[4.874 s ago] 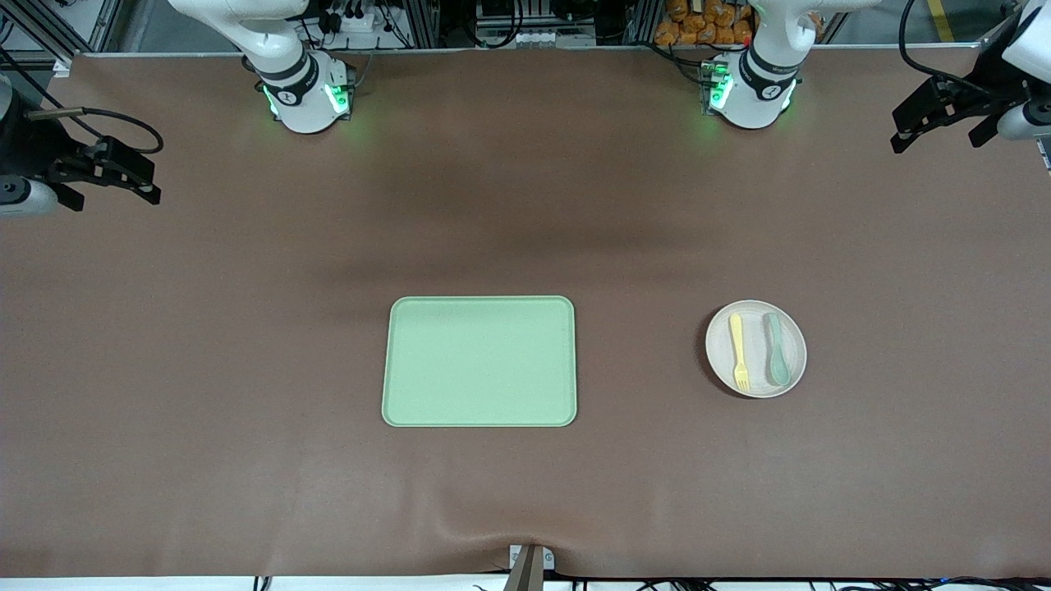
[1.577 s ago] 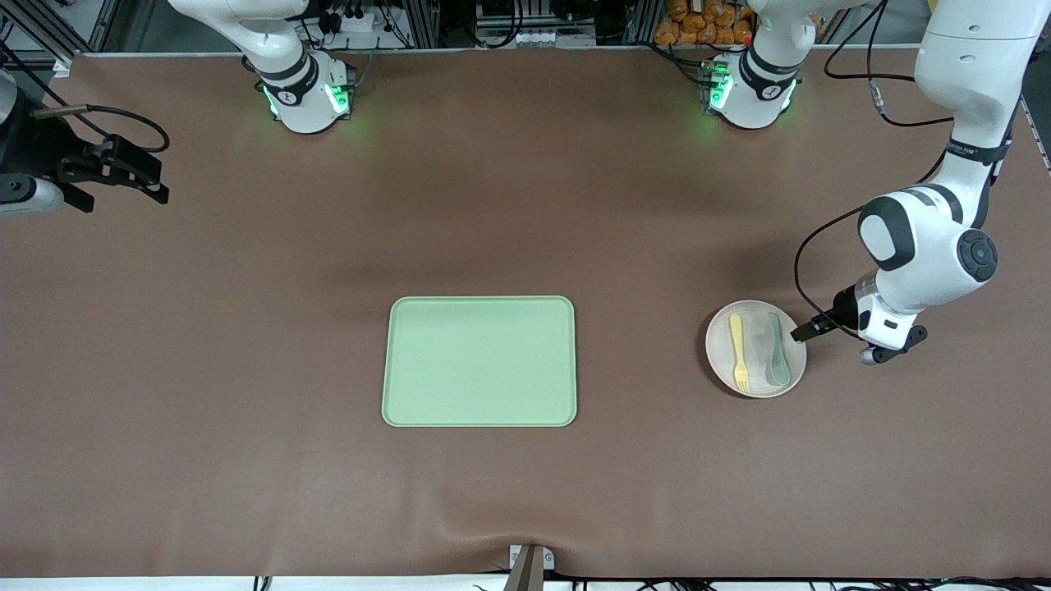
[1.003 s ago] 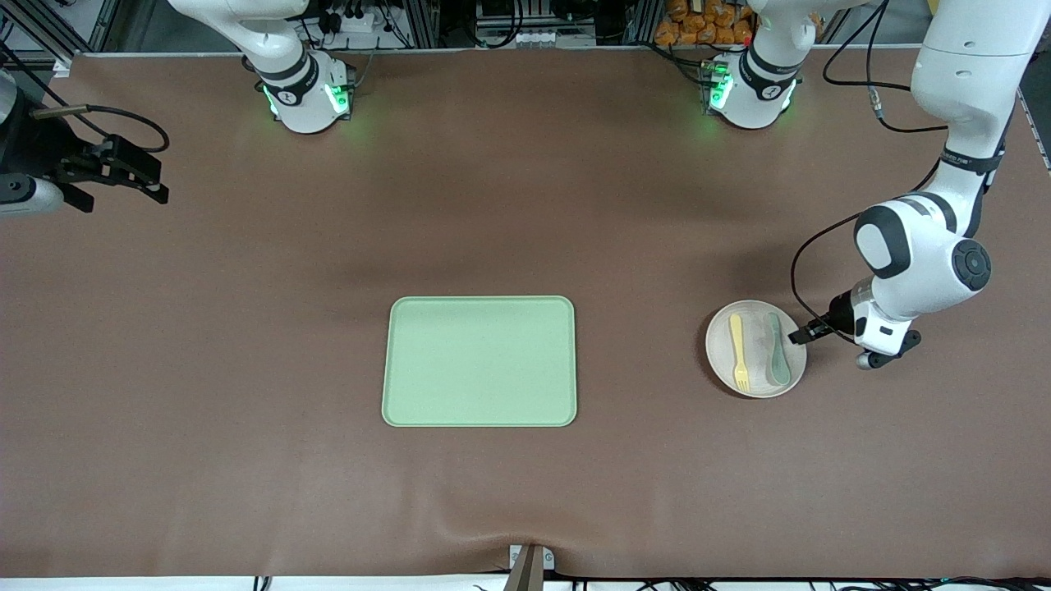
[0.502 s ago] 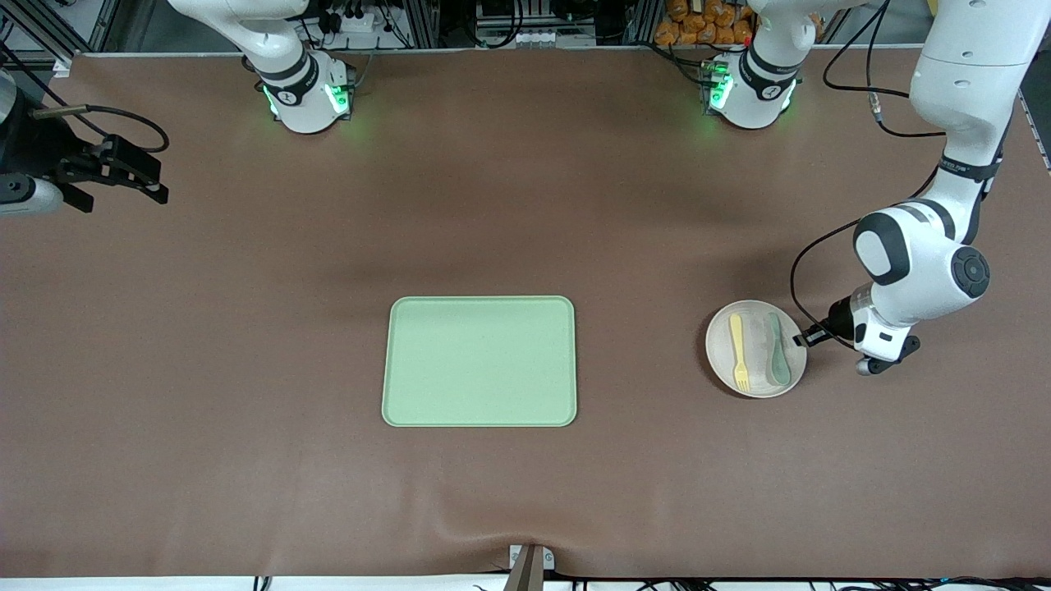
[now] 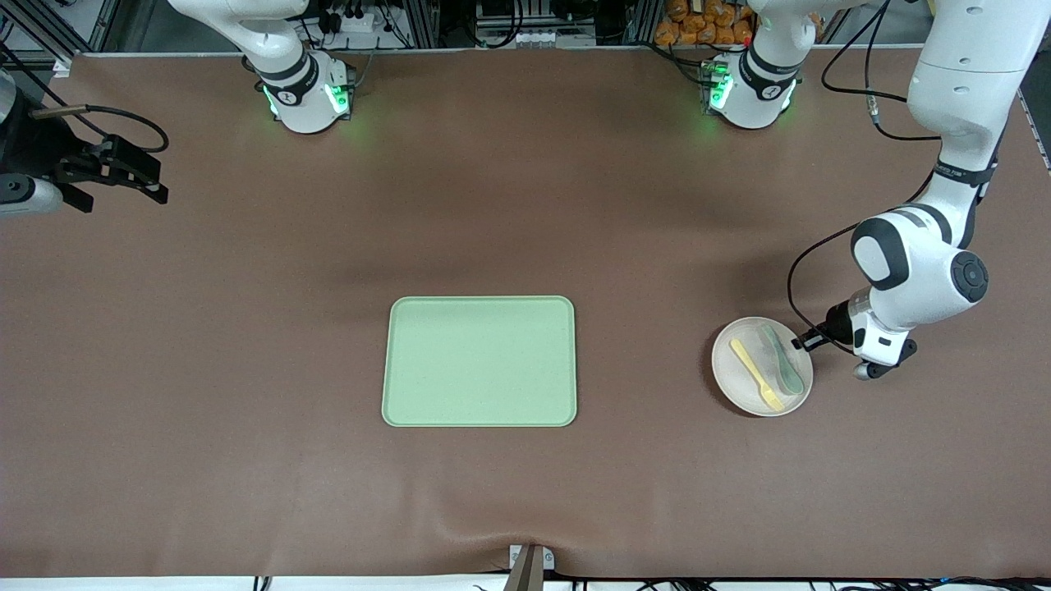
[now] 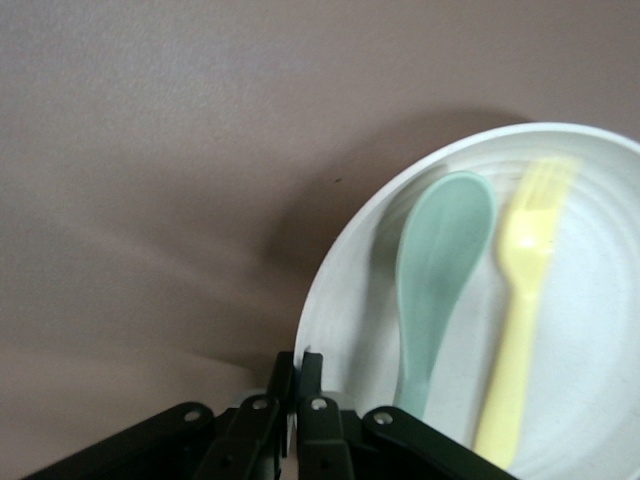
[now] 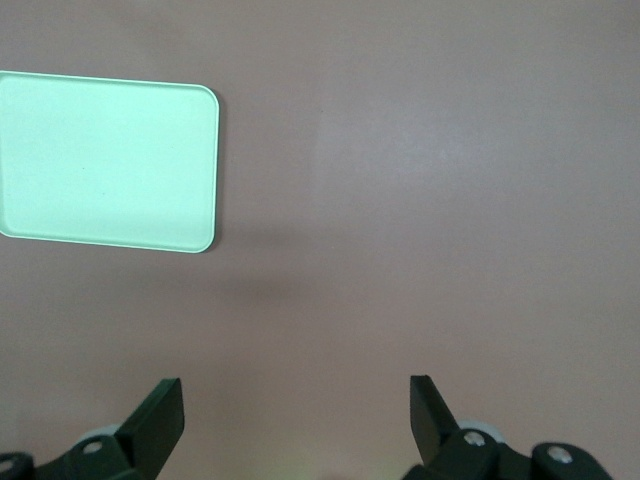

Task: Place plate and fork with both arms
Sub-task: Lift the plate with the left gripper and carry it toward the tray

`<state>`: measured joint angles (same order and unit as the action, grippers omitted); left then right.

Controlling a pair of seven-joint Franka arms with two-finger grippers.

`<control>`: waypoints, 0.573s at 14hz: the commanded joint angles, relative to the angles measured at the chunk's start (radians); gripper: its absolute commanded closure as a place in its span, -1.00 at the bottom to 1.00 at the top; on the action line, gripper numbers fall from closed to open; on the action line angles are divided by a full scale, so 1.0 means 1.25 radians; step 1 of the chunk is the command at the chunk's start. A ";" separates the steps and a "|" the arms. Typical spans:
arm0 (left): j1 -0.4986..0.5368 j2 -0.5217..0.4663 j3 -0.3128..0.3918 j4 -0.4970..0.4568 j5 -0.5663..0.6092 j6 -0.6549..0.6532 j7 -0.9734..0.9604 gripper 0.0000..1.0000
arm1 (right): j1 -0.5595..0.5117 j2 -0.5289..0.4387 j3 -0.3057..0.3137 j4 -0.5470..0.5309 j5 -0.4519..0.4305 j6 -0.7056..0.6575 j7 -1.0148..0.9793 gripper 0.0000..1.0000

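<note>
The off-white plate is toward the left arm's end of the table, level with the tray. On it lie the pale-yellow fork and a grey-green spoon. My left gripper is shut on the plate's rim at the edge nearest the spoon. The left wrist view shows the gripper pinching the plate's rim, with the spoon and the fork beside it. My right gripper is open and waits over the right arm's end of the table; it also shows in the right wrist view.
The light-green tray lies in the middle of the table, toward the front camera; it also shows in the right wrist view. The brown mat between tray and plate is bare. The arm bases stand along the table's farthest edge.
My left arm came in from the table's end and its gripper closed on the plate's rim. In the last half second the plate shifted toward the front camera and turned, the cutlery with it. The right arm barely moved.
</note>
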<state>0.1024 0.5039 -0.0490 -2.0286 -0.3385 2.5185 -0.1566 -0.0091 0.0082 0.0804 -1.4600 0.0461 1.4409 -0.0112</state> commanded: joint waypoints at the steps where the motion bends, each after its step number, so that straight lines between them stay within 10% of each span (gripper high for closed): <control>1: 0.001 0.024 -0.027 0.017 -0.015 0.006 0.007 1.00 | -0.011 0.004 0.004 0.010 0.012 -0.003 -0.011 -1.00; 8: 0.000 0.008 -0.104 0.059 -0.015 -0.013 -0.008 1.00 | -0.011 0.004 0.004 0.010 0.012 -0.003 -0.009 -1.00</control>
<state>0.1039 0.5097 -0.1551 -1.9915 -0.3388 2.5188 -0.1627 -0.0093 0.0083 0.0798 -1.4601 0.0461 1.4408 -0.0112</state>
